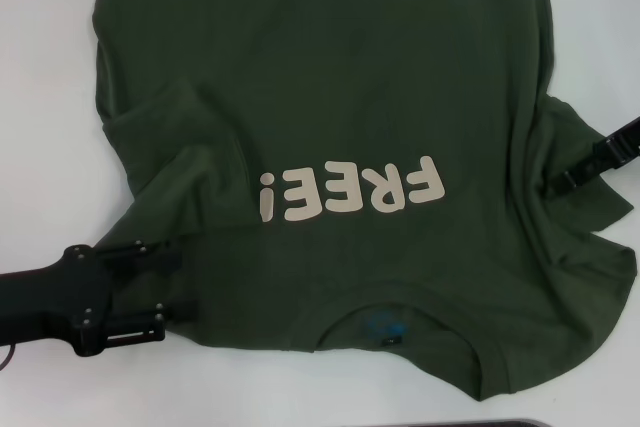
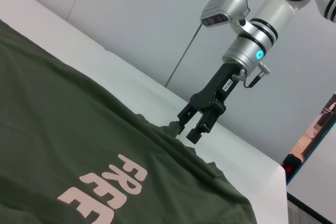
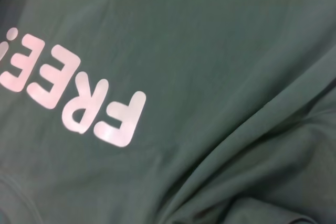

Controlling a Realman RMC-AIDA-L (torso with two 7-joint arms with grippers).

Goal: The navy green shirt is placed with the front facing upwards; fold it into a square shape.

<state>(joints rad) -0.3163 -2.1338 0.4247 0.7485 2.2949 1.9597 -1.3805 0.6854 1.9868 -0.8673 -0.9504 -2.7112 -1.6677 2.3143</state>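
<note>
**Olive shirt spread front-up on white table, both grippers at its sleeves**

Surface: plain white table (image 1: 40, 97), matte. In the left wrist view a pale grey wall rises behind the table's far edge, with a thin vertical seam line; a strip of darker room shows past the table's corner, details too small to tell. A dark object edge peeks in at the near edge of the table in the head view, unclear what.

Writing: cream block letters "FREE!" (image 1: 350, 193) on the chest, reading upside down from the head camera. Small blue label (image 1: 384, 327) inside the neck, text not legible. A tiny white tag on the right gripper's body, unreadable.

The navy green shirt (image 1: 330, 57) covers most of the table, collar toward the near edge, hem running off toward the far edge. Fabric bunched and creased at both sleeves; centre fairly flat.

Left gripper (image 1: 175, 287) lies low at the shirt's sleeve near the near-left corner, its two black fingers apart, the upper one on the cloth edge; whether any fabric is pinched cannot be told.

Right gripper (image 2: 190, 128) is at the opposite sleeve by the right edge, fingers apart at a small raised peak of fabric.
</note>
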